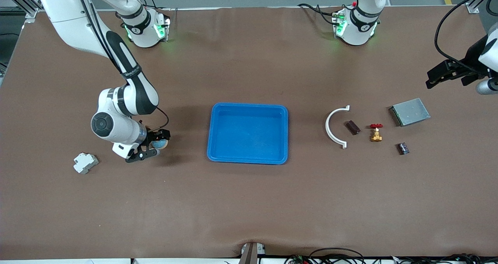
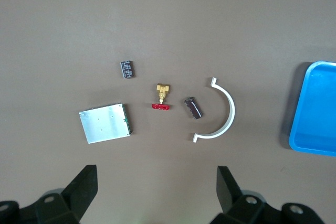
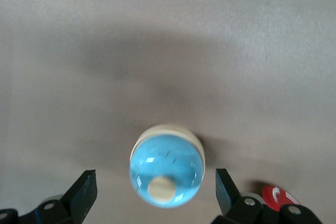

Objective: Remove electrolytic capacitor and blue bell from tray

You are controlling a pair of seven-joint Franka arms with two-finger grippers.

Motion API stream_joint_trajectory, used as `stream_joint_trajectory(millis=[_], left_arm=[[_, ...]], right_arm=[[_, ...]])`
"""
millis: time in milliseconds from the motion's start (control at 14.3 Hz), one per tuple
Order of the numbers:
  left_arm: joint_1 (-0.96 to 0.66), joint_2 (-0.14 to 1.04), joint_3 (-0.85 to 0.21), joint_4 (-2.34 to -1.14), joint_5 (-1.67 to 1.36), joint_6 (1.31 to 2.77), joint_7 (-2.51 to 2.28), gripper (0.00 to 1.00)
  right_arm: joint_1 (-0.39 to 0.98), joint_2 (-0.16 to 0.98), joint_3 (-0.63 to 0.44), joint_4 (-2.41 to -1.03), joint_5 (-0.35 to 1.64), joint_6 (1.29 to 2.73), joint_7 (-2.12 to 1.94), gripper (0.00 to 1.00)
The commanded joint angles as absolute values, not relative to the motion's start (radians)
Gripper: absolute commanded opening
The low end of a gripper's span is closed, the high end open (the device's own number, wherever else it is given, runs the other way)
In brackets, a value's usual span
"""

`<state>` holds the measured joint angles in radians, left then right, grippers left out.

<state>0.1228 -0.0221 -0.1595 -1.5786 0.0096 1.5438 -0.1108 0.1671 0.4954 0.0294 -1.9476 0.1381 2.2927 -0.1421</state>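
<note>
The blue bell (image 3: pixel 167 169) sits on the brown table mat between the spread fingers of the right gripper (image 1: pixel 149 146), which is low over the table toward the right arm's end, well apart from the tray (image 1: pixel 248 133); its jaws are wide apart and grip nothing, so the bell looks released and the move that remains is probably a straight lift clear of it. The bell is a glossy domed shell with a pale rim and a small cream knob on top, smooth and round, likely to roll if nudged. The tray is bright blue plastic with rounded corners and a low rim, and holds nothing. The electrolytic capacitor (image 1: pixel 353 127), a short dark cylinder, lies on the mat toward the left arm's end, inside the curve of a white plastic arc (image 1: pixel 334 127). The left gripper (image 1: pixel 447 73) waits up in the air over that end, fingers open and empty.
</note>
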Motion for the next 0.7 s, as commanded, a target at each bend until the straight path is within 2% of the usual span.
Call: stream_joint_trajectory(millis=[0,420,631], left_arm=[[0.129,-0.038,-0.158,-1.594,-0.012,1.551,-0.086,1.0],[0.137,-0.032,-0.156,-1.595,-0.018,1.572,-0.086,1.0],[0.132,-0.032,-0.164,-1.595,-0.015,1.568,-0.087,1.0]], right_arm=[[0.193,0.41,0.031,-1.913,0.152,2.136,-0.033,1.0],[0.258,0.235,0.031,-1.899,0.095,1.916,0.213,1.0],[0.276,0.097,0.031,-1.899,0.037,1.752,0.267,1.0]])
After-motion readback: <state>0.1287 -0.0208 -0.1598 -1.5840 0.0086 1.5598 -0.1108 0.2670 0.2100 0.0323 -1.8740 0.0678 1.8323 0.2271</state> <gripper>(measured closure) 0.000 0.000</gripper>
